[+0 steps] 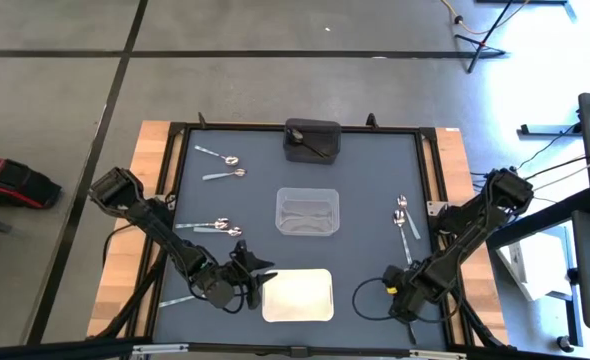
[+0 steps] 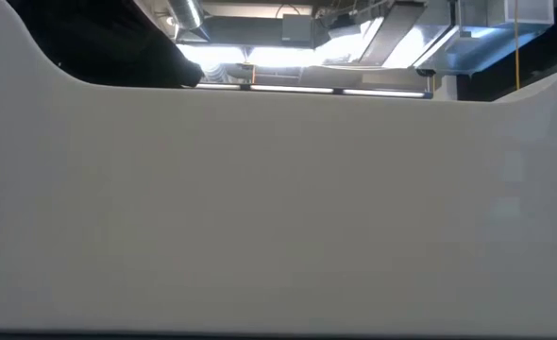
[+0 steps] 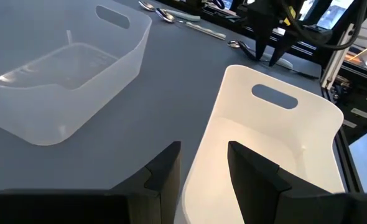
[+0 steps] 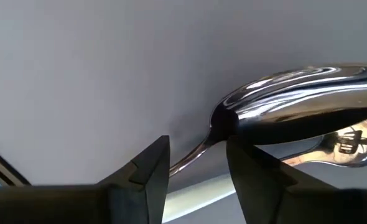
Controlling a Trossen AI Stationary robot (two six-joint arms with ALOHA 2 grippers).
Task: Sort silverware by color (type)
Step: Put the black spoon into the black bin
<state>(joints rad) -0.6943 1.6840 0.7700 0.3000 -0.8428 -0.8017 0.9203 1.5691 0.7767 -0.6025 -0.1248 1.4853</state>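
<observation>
Now the right gripper point(image 4: 196, 168), low at the lower right of the high view, has its narrowly parted fingers astride a silver spoon point(image 4: 301, 115) on the mat. To grasp well, center on the neck and close firmly. Left gripper point(image 3: 202, 171) hangs narrowly open over the white tray point(image 3: 308, 118). Other spoons point(image 1: 220, 225) lie left.

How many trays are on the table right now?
3. The black tray sits at the table's top edge in the high view, the clear tray is in the middle, and the white tray lies between the two arms. The high view shows the whole table, so none seems hidden.
</observation>
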